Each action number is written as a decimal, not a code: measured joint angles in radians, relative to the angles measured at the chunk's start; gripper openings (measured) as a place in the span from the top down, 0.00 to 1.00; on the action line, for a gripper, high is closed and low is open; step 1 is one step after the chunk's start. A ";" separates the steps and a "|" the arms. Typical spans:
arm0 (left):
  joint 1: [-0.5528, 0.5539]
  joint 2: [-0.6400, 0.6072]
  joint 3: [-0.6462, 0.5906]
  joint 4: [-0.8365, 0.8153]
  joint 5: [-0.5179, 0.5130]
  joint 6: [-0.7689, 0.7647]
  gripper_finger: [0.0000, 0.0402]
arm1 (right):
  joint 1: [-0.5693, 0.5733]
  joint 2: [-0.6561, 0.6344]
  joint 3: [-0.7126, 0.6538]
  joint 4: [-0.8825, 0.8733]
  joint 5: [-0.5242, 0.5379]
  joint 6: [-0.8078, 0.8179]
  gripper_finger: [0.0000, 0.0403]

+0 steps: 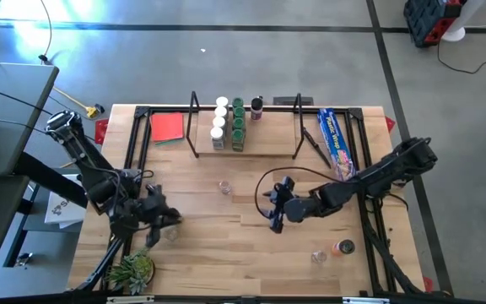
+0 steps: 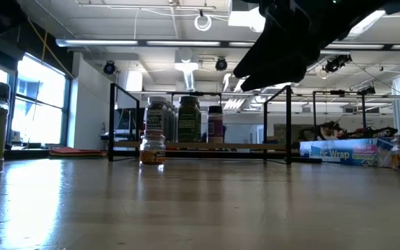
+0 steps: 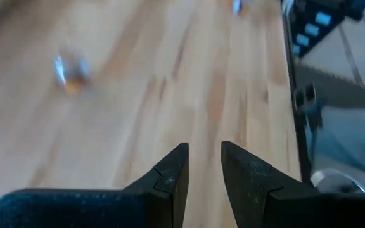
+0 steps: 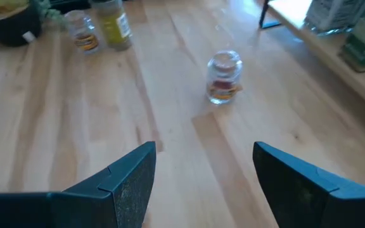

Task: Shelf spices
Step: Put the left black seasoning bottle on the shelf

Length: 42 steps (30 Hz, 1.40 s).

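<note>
The shelf (image 1: 247, 143), a pale wooden board with thin black wire uprights, sits at the top centre of the high view. It holds four white-capped jars (image 1: 219, 122) in one row, four green-capped jars (image 1: 238, 123) beside them, and one dark-capped jar (image 1: 256, 107). A clear glass jar (image 4: 224, 76) stands alone on the wooden table (image 1: 226, 253). The right gripper (image 4: 201, 183) hovers near it, jaws wide, holding nothing. The left gripper (image 3: 203, 174), lower left, is empty, its fingers narrowly parted.

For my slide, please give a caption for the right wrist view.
Open right gripper hovers over the wooden table, facing a clear-topped spice jar standing alone ahead.
</note>
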 joint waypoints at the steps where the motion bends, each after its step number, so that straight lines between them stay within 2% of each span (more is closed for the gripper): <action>1: -0.007 0.000 0.000 -0.024 0.028 -0.043 0.78 | -0.005 0.000 0.000 0.003 0.001 -0.009 0.36; 10: -0.050 0.000 0.000 -0.304 0.253 -0.394 0.77 | -0.015 -0.001 0.000 0.046 0.002 -0.039 0.36; 13: -0.050 0.000 -0.010 -0.326 0.318 -0.474 0.72 | -0.015 -0.001 0.000 0.046 0.001 -0.039 0.36; 16: -0.050 0.000 -0.048 -0.322 0.328 -0.500 0.64 | -0.015 -0.001 0.000 0.046 0.001 -0.039 0.36; 20: -0.038 0.000 -0.123 -0.317 0.302 -0.470 0.56 | -0.013 -0.001 0.000 0.053 -0.004 -0.039 0.36; 24: -0.031 0.000 -0.185 -0.251 0.202 -0.400 0.56 | -0.013 -0.001 0.000 0.054 -0.032 -0.038 0.36; 32: -0.017 0.000 -0.282 0.014 -0.009 -0.198 0.62 | -0.013 -0.002 0.000 0.069 -0.039 -0.033 0.36; 42: 0.097 0.001 -0.433 0.421 -0.065 0.043 0.67 | -0.013 0.011 0.001 0.183 -0.060 -0.098 0.36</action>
